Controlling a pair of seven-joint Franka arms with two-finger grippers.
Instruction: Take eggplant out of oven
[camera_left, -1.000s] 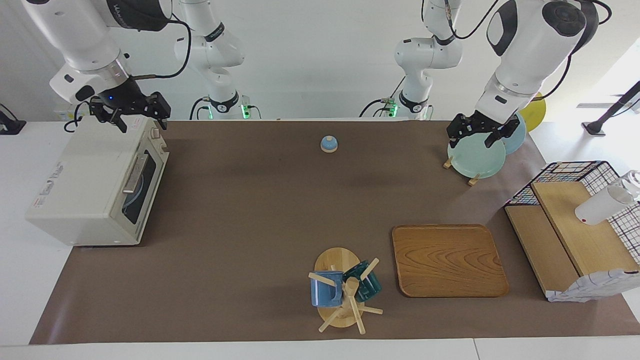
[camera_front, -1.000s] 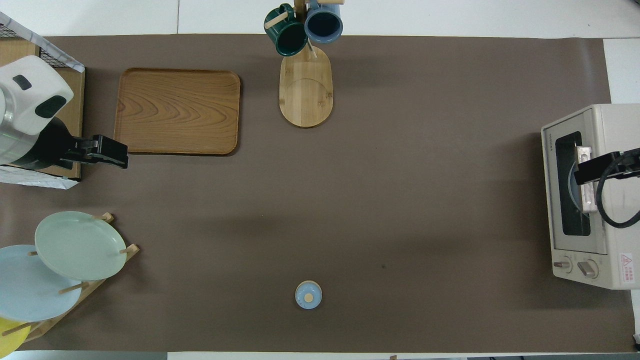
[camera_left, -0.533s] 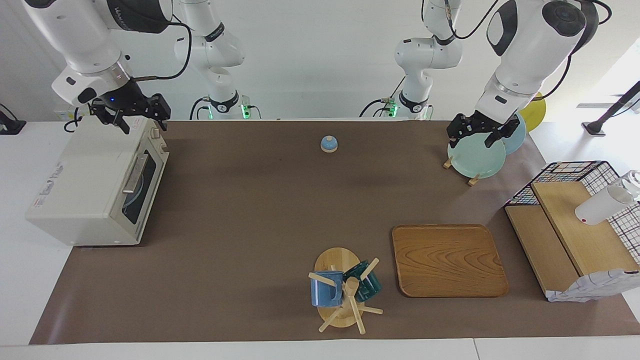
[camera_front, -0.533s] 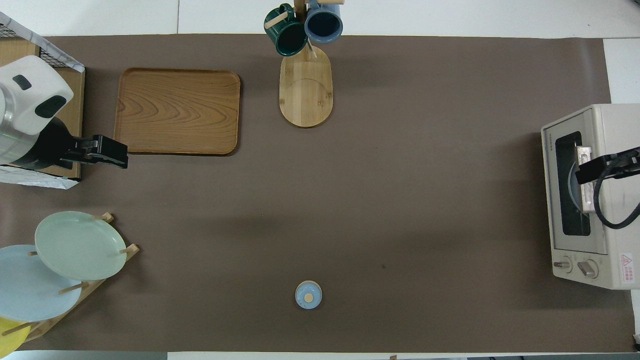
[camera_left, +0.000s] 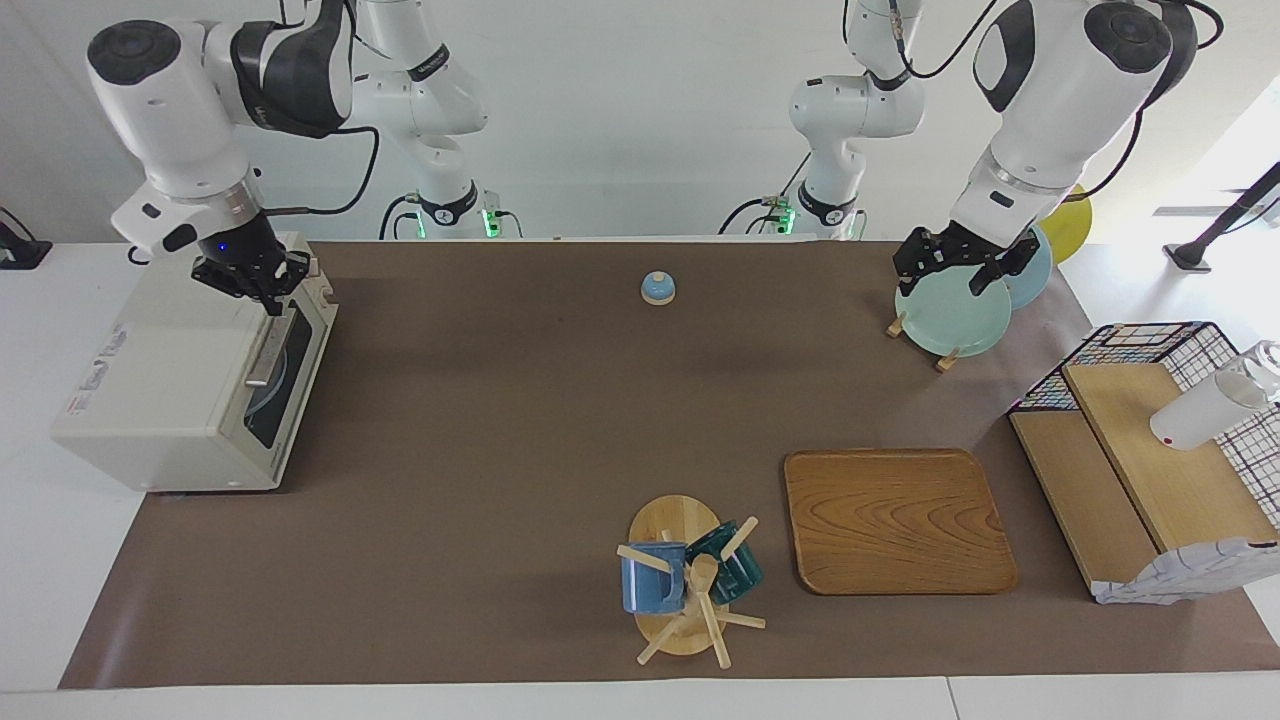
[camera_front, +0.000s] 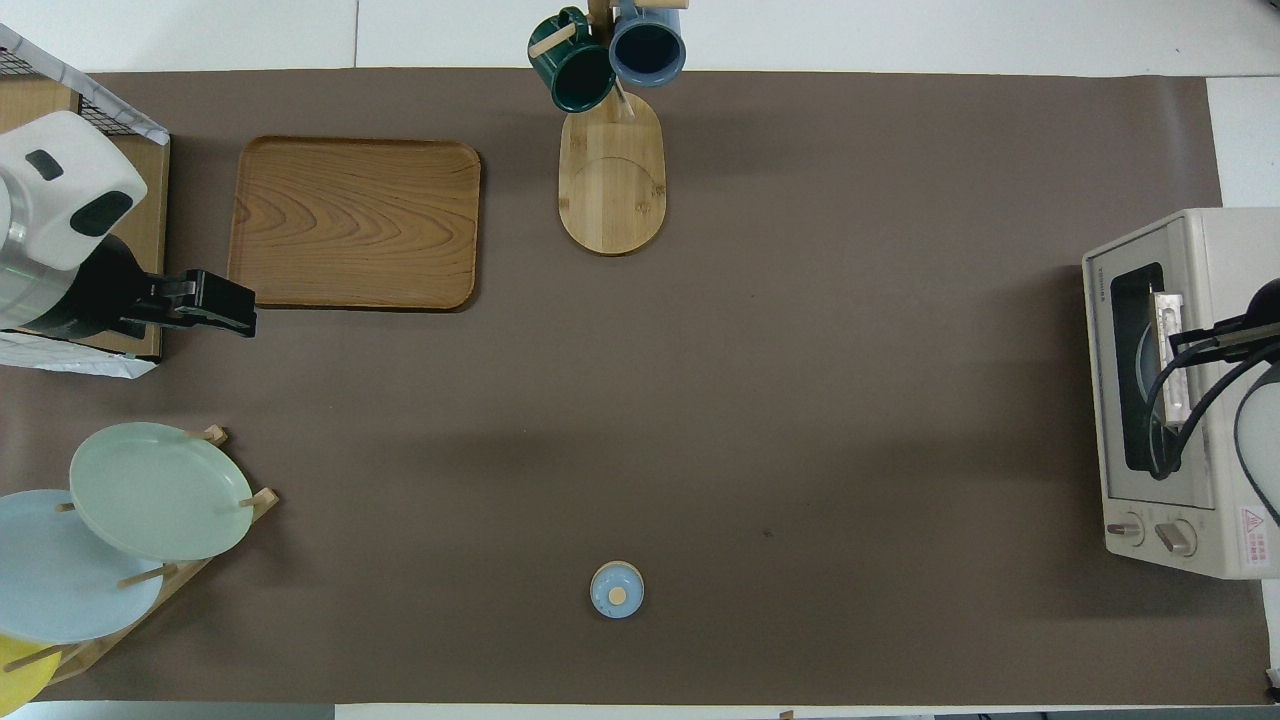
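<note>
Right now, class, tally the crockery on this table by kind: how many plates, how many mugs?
Plates: 3 (pale green, light blue, yellow), all in the wooden rack.
Mugs: 2 (dark green, blue), both on the mug tree.
Total: 5

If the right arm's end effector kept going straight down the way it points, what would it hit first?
Probably the oven: the right end effector points down at its top front edge, by the door handle. Depth is uncertain.

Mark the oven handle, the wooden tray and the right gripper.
oven handle (camera_left: 268, 352), facing view, middle of the metal bar.
wooden tray (camera_left: 898, 520), facing view, bare centre.
right gripper (camera_left: 262, 292), facing view, fingertips over the oven's top front edge.
</note>
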